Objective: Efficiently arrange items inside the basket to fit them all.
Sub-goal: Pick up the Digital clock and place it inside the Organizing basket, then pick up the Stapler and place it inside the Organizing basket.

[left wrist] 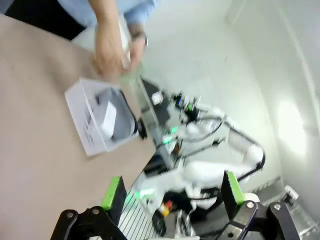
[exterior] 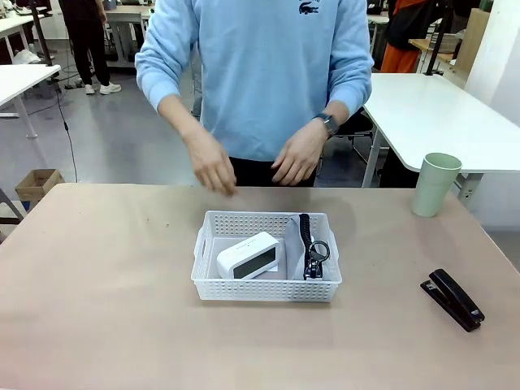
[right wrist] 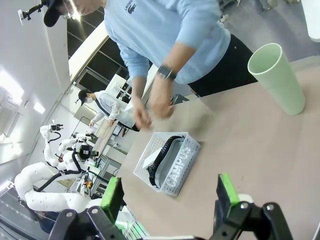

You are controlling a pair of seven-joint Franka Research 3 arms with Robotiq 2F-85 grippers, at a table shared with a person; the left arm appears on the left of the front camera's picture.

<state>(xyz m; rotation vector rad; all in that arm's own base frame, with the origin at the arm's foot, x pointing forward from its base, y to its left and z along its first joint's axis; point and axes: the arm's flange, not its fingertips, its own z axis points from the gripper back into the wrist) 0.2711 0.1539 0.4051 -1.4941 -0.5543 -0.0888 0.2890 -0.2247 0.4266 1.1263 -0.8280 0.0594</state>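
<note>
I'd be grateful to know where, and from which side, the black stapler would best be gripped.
Likely from above, across the narrow middle of the stapler: it lies flat on the table, long and slim, set diagonally, with bare table along both long sides.

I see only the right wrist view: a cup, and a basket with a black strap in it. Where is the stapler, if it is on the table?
Observer: The stapler lies on the table, to the right of the basket and apart from it, near the robot's edge.
Operator: What is the white thing beside the strap?
Observer: A white digital clock. It sits in the basket's left half, next to the grey pouch.
Operator: Are the left fingers free?
Observer: Yes. The left fingers stand open with nothing between them.
</note>
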